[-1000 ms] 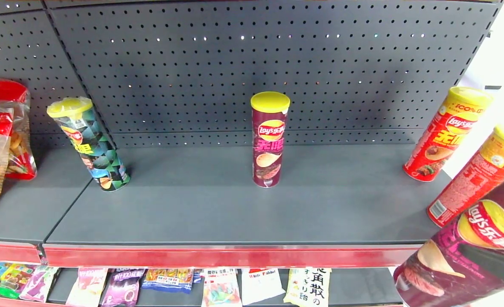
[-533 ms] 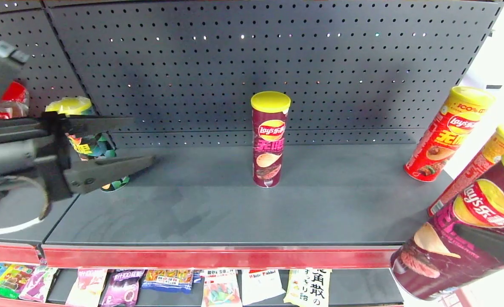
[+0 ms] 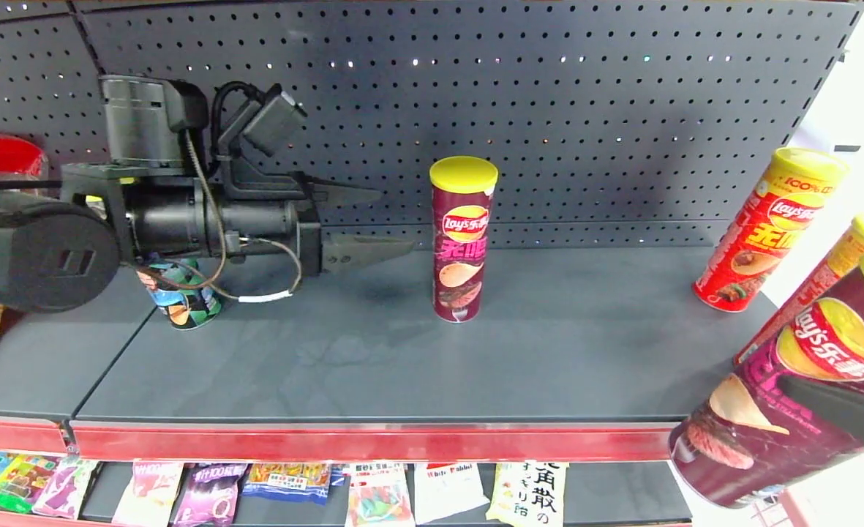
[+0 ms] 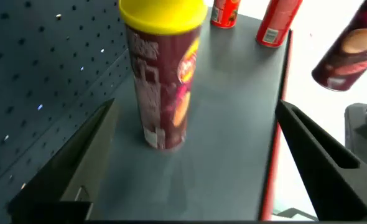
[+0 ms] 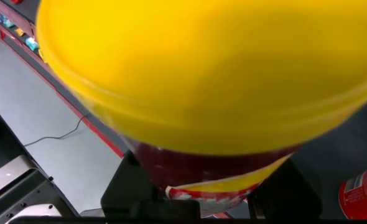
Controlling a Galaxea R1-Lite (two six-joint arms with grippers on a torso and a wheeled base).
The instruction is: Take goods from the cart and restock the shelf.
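Head view: shelf (image 3: 402,366) holds a standing maroon can (image 3: 462,241) mid-board, upright, with open board on all sides; two red cans (image 3: 764,230) at the right end, a patterned can (image 3: 179,293) at the left behind the arm; snack packets (image 3: 373,490) on the tier below. Left gripper (image 3: 395,219) hovers just left of the standing maroon can, fingers spread, nothing in them. Right gripper (image 3: 812,402) is clamped on a held maroon can (image 3: 768,410), tilted, off the near right corner beyond the red front lip (image 3: 373,441).

Left wrist view: standing maroon can sits ahead between both fingers (image 4: 78,174), apart from each; held maroon can shows past the lip.

Right wrist view: yellow lid (image 5: 208,68) looms close; dark pads (image 5: 127,193) press the can's body on both sides.
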